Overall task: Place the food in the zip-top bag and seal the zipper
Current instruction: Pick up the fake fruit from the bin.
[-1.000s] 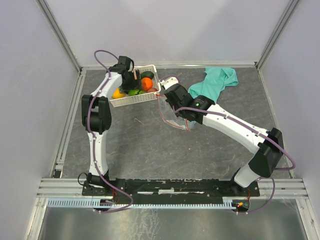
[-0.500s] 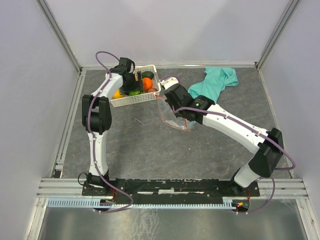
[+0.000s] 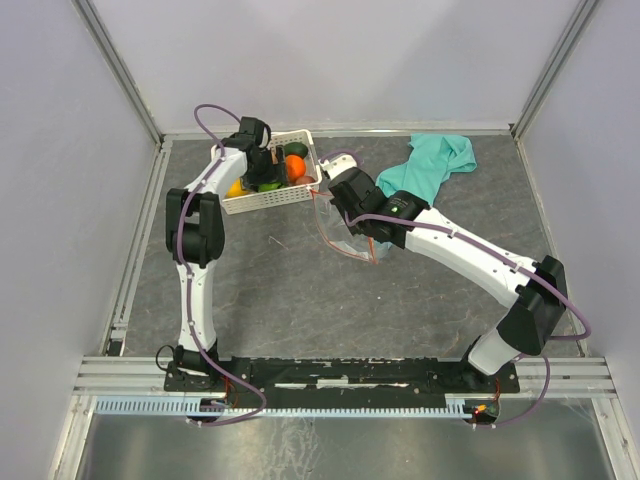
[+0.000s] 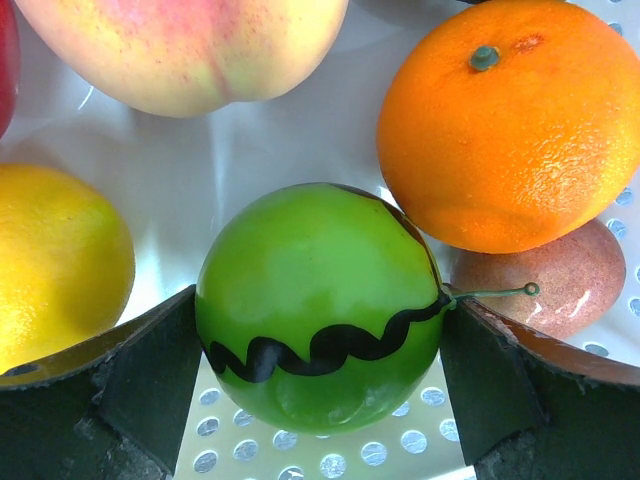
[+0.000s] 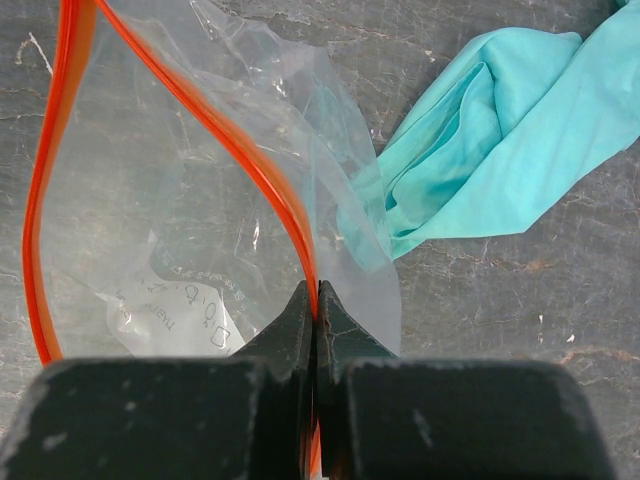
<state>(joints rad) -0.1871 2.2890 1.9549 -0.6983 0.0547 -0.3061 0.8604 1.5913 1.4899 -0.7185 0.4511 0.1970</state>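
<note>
Grip on the zipper [image 5: 230, 145]: right gripper [image 5: 316, 300] has its jaws closed tight, pinching one lip of the zip-top bag [image 5: 200, 280]. The mouth gapes, with the red-orange strip running in an open loop and the other lip bowed well away from the pinched one. Film is clear and crinkled, with some print low down.

From above, the bag sits about mid-table [image 3: 300, 300], just right of the near corner of the basket [image 3: 262, 203]. Can't tell if bag and basket touch.

Further back, left gripper [image 4: 320, 375] is down inside the white perforated basket and clamped on the green fruit [image 4: 320, 290], one finger on each flank and both pads touching it. That fruit has a wavy black line round it. Whether it rests on the basket floor or sits just off it, can't tell.

All the food I can see is in the basket:
- yellow fruit [image 4: 55, 270] beside the left finger
- orange [image 4: 510, 120] close against the green one
- brownish fruit [image 4: 570, 280] tucked under the orange, by the right finger
- peach [image 4: 180, 50] beyond
- sliver of red fruit [image 4: 3, 60] at the frame edge

Teal cloth [image 3: 435, 165] is bunched at the far right of the table, beyond the bag. In the right wrist view, one fold shows behind the bag's film.
</note>
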